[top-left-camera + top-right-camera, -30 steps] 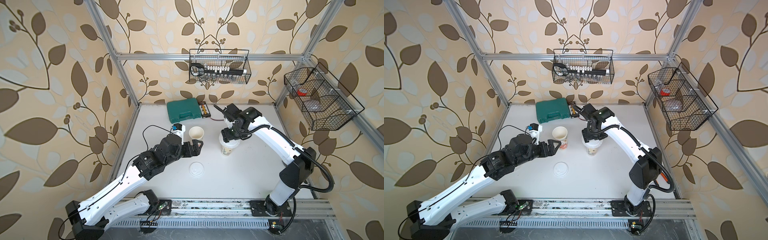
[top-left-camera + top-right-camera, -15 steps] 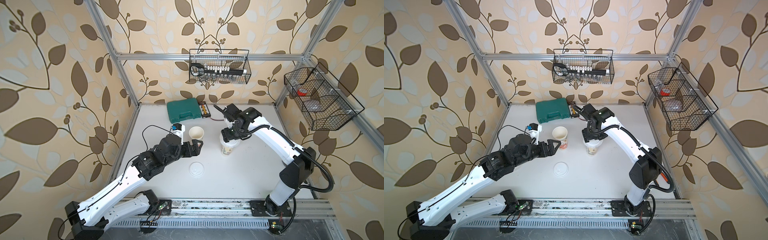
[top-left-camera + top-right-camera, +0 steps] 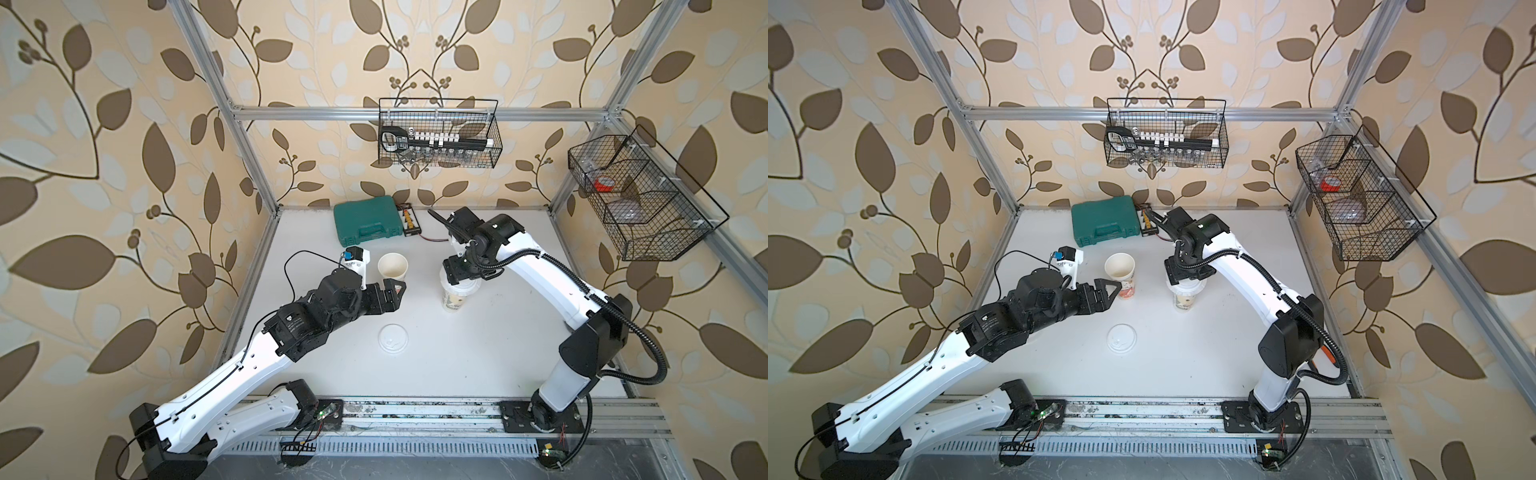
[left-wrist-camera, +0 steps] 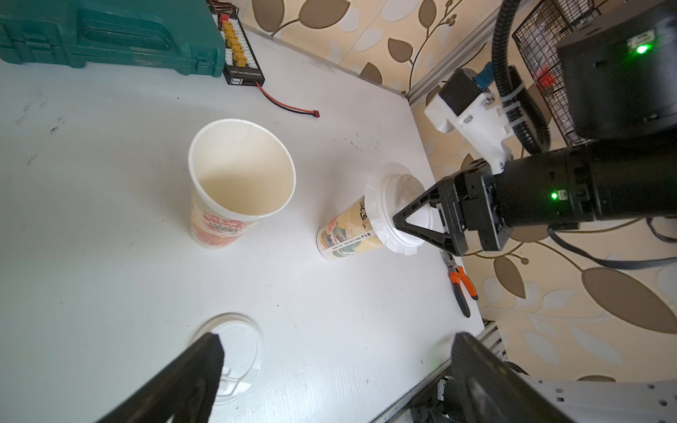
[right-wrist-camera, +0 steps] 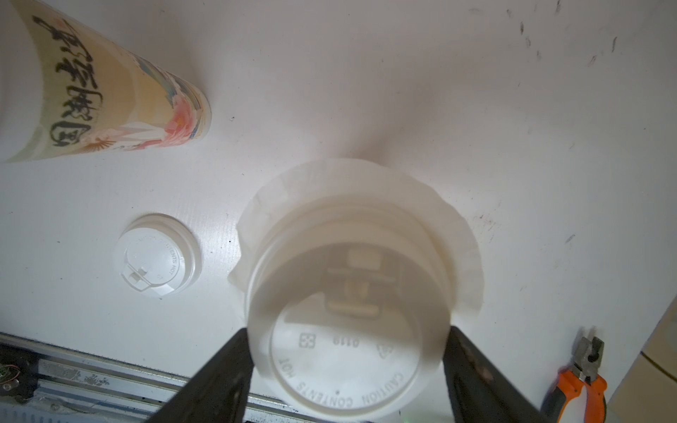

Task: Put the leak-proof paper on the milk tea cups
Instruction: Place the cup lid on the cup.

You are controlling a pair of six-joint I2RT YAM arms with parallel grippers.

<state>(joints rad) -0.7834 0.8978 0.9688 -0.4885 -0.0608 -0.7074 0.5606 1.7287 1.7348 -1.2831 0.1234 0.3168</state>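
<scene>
Right wrist view: my right fingers (image 5: 219,377) are clamped on a white lid (image 5: 344,373), one each side, and it sits atop the green-beige cup (image 3: 455,297). The leak-proof paper (image 5: 463,252) is under it, crinkled edge flaring out round the rim. My left fingers (image 4: 190,373) gape wide, holding nothing, just beside the open red-orange cup (image 4: 234,175). A spare lid (image 3: 392,338) lies on the counter (image 3: 478,353).

Leak-proof paper (image 5: 465,256) atop green-beige cup (image 4: 344,238); red-orange cup (image 4: 219,216) upright, open.
</scene>
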